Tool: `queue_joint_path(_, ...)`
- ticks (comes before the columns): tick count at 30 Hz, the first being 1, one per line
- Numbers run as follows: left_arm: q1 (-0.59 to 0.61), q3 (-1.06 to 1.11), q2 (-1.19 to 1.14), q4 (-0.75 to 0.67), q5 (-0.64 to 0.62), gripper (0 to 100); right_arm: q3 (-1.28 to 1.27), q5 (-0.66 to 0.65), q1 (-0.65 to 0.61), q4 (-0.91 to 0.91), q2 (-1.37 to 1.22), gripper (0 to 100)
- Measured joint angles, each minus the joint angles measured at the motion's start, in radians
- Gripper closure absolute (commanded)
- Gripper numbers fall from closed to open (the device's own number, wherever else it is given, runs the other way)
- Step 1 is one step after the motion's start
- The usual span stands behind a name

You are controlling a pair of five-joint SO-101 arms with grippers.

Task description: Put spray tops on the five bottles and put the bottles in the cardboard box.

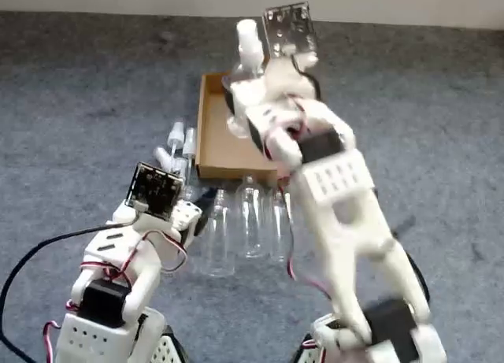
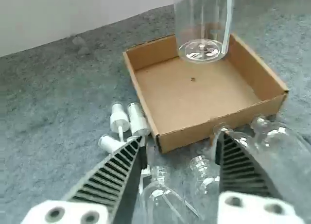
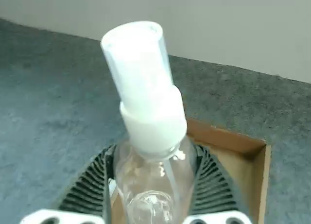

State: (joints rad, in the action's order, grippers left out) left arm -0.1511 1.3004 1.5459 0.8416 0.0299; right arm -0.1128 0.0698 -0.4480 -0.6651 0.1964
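The capped bottle (image 3: 148, 151) hangs upright in the right tool (image 3: 151, 195), whose ribbed fingers (image 3: 92, 185) are closed on its clear body just under the white top, a hold that, as I read it, keeps the base free to go down first. In the high view it sits above the far half of the cardboard box (image 1: 206, 127), so the lowering step looks close, with the base not yet on the box floor. The left tool (image 2: 180, 141) stands wide and holds nothing, at about 7 o'clock from the box in the high view. It is poised over the uncapped bottles (image 2: 199, 173), which lie on the grey counter (image 1: 79, 103) just beside the box's near wall, at its 6 o'clock. The loose spray tops (image 2: 124, 122) lie in a cluster at the box's 9 o'clock, near those bottles, which probably suits the capping to come.
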Motion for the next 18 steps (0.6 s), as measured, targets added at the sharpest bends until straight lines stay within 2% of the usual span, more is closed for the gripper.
queue_joint_path(5,0.097,0.035,0.002,-0.091,-0.015,83,0.161,0.000,0.006,0.221,-0.342,99.5)
queue_joint_path(12,0.153,0.035,0.002,-0.107,-0.026,83,0.489,-0.002,0.008,0.256,-0.724,99.5)
queue_joint_path(18,0.150,0.035,0.002,-0.107,-0.026,83,0.732,-0.118,0.008,0.258,-0.967,99.5)
